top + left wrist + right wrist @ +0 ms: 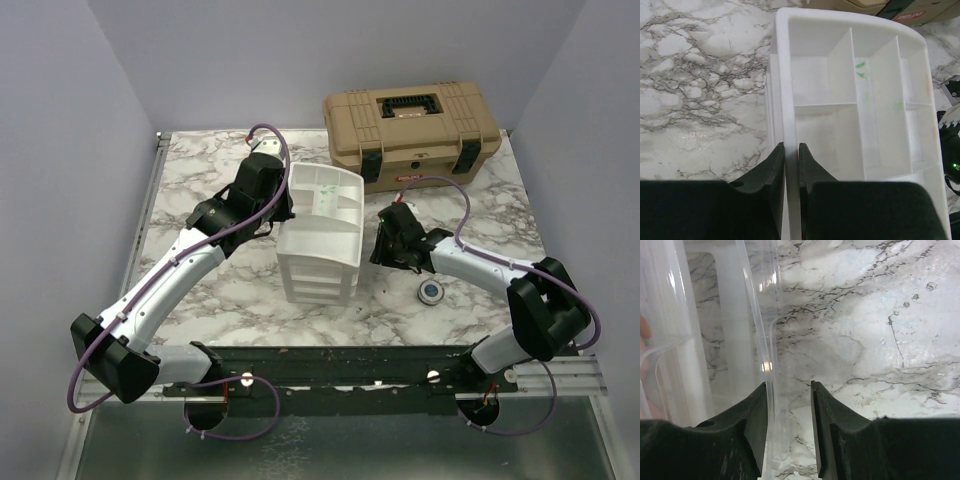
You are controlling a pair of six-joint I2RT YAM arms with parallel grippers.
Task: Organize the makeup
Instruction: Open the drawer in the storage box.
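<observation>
The round blue-centred compact [431, 291] lies on the marble table right of the white drawer unit [318, 262]. My left gripper [286, 205] is shut on the left rim of the unit's divided top tray [782, 75], with a finger on each side of the wall [791, 150]. My right gripper [376, 245] is at the unit's right side. In the right wrist view its jaws [788, 390] stand apart with a clear plastic drawer edge [767, 365] against the left finger. A pinkish shape [643, 330] shows through the clear plastic. The palette, pencil and tube are out of view.
The tan toolbox [410, 125] stands closed at the back right, close behind the drawer unit. The tray's compartments [865, 100] hold only a few green smears. Grey walls enclose the table on three sides.
</observation>
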